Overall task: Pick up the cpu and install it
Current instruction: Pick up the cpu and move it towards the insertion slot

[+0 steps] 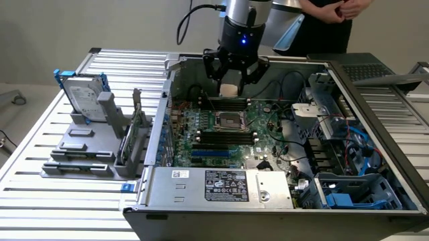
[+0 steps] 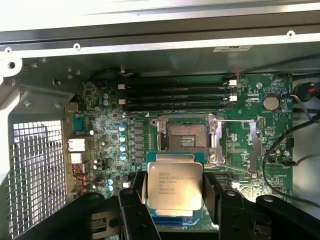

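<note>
Handling first: the cpu (image 2: 174, 186) looks light, rigid and fragile, so you should take it by its side edges only, as the gripper (image 2: 174, 200) does, clamped on it. It is a flat silver-grey square with printed lettering on its face. In the exterior view it hangs at twelve o'clock of the socket (image 1: 228, 120).

I count one cpu (image 2: 174, 182), one socket (image 2: 187, 136) and one gripper (image 1: 234, 84). One hard drive (image 1: 86, 95) (far left of the exterior view), one computer case (image 1: 268, 226).
</note>
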`<act>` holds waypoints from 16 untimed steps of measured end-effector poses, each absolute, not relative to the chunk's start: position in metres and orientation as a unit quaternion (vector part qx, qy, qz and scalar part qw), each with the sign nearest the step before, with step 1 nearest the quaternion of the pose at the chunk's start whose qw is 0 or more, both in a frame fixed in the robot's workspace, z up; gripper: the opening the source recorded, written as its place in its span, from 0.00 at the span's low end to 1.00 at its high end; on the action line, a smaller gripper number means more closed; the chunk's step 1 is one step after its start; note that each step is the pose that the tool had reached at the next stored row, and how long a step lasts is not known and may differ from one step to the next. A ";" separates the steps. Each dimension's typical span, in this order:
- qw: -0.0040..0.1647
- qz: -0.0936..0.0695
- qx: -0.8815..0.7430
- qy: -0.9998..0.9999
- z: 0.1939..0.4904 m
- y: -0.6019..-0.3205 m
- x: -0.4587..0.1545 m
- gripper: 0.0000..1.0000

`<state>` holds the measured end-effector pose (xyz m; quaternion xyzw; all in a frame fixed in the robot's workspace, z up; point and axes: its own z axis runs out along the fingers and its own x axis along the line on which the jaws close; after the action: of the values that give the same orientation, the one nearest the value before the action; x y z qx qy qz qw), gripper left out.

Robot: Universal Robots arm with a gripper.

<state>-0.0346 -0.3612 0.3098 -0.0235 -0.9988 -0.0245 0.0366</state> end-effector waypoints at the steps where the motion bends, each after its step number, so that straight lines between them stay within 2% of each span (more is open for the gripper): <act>1: 0.036 -0.025 -0.023 -0.999 0.308 -0.361 -0.035 0.55; 16: 0.022 -0.024 -0.011 -0.999 0.282 -0.357 -0.035 0.55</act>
<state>-0.0346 -0.3568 0.2823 -0.0111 -0.9994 -0.0244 0.0220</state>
